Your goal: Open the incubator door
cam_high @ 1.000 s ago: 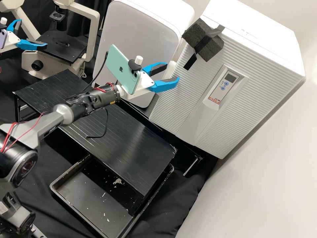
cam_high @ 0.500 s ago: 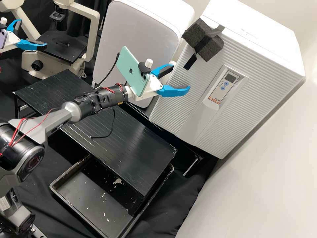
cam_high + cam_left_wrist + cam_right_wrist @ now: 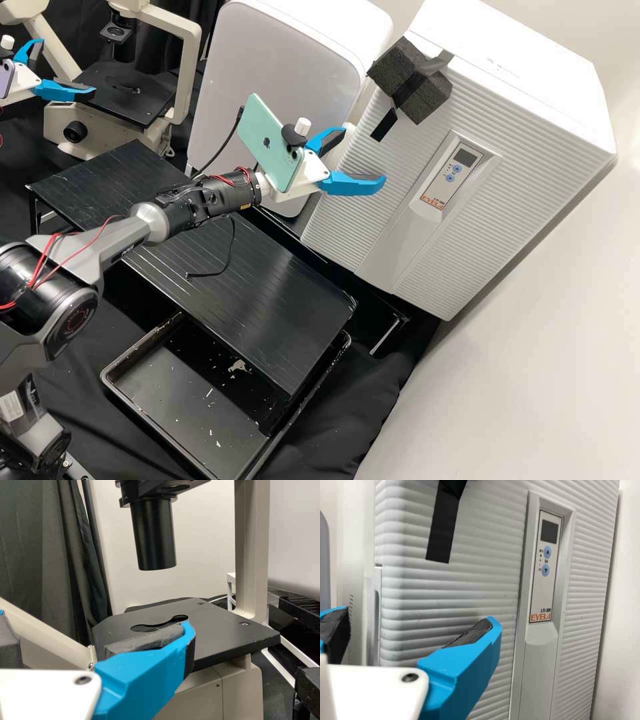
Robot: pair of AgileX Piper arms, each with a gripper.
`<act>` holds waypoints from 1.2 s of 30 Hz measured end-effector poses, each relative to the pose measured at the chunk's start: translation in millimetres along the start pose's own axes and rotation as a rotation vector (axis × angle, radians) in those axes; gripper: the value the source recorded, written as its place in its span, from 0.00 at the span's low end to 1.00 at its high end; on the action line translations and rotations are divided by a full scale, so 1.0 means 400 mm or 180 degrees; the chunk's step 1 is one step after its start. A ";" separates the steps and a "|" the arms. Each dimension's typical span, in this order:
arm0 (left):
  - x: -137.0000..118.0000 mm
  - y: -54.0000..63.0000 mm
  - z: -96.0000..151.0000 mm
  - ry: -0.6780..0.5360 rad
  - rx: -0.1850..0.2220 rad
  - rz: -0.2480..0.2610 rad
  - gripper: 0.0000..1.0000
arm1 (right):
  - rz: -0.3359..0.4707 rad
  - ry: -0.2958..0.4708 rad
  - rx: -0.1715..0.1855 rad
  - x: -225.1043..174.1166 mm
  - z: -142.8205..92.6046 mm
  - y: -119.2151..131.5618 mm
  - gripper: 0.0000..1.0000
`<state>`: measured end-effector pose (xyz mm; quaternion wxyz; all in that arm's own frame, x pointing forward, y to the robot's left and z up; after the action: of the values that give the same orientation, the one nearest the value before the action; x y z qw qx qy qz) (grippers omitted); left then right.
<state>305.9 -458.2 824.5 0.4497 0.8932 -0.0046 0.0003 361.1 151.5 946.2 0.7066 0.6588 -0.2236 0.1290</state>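
Note:
In the high view my right gripper [image 3: 365, 155] stands open at the near side edge of the white incubator [image 3: 520, 73], whose ribbed door [image 3: 373, 220] is closed. The right wrist view has the open gripper [image 3: 420, 615] with its fingers on either side of the door's edge; one finger lies in front of the ribbed door [image 3: 455, 590], the other beyond the side. A narrow recess [image 3: 376, 615] runs along that edge between them. Whether a finger touches the door, I cannot tell. My left gripper [image 3: 67, 67] is open by the microscope; its own view also has this gripper [image 3: 100, 635].
A microscope [image 3: 127, 90] stands at the back left, its stage [image 3: 220, 625] behind the left fingers. Another white cabinet [image 3: 267, 67] adjoins the incubator. Dark foam [image 3: 413, 80] is taped to the door. Below are a black slatted shelf [image 3: 267, 300] and a black tray [image 3: 153, 427].
My right arm has moved forward to the right toward the incubator door, mostly in the first half second. The left arm, the incubator and its door have not moved.

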 end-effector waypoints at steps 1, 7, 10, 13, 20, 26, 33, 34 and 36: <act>0.000 0.000 0.000 0.0000 0.0000 0.0000 1.00 | 0.0003 0.0002 0.0002 0.001 -0.001 0.000 0.00; 0.000 0.000 0.000 0.0000 0.0000 0.0000 1.00 | 0.0023 -0.0024 0.0011 0.005 0.004 0.004 0.00; 0.000 0.000 0.000 0.0000 0.0000 0.0000 1.00 | 0.0022 -0.0027 0.0013 0.005 0.004 0.004 0.00; 0.000 0.000 0.000 0.0000 0.0000 0.0000 1.00 | 0.0022 -0.0040 0.0026 0.005 0.005 0.004 0.00; 0.000 0.000 0.000 0.0000 0.0000 0.0000 1.00 | 0.0008 -0.0043 0.0031 0.005 0.005 0.003 0.00; 0.000 0.000 0.000 0.0000 0.0000 0.0000 1.00 | -0.0024 -0.0053 0.0056 0.004 0.005 0.004 0.00; 0.000 0.000 0.000 0.0000 0.0000 0.0000 1.00 | -0.0071 -0.0090 0.0117 -0.007 0.007 0.011 0.00; 0.000 0.000 0.000 0.0000 0.0000 0.0000 1.00 | -0.0067 -0.0086 0.0122 -0.009 0.007 0.015 0.00; 0.000 0.000 0.000 0.0000 0.0000 0.0000 1.00 | -0.0105 -0.0091 0.0124 -0.013 0.008 0.014 0.00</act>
<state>305.9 -458.2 824.5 0.4497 0.8932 -0.0046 0.0003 353.4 149.3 948.7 0.6924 0.6778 -0.2203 0.1123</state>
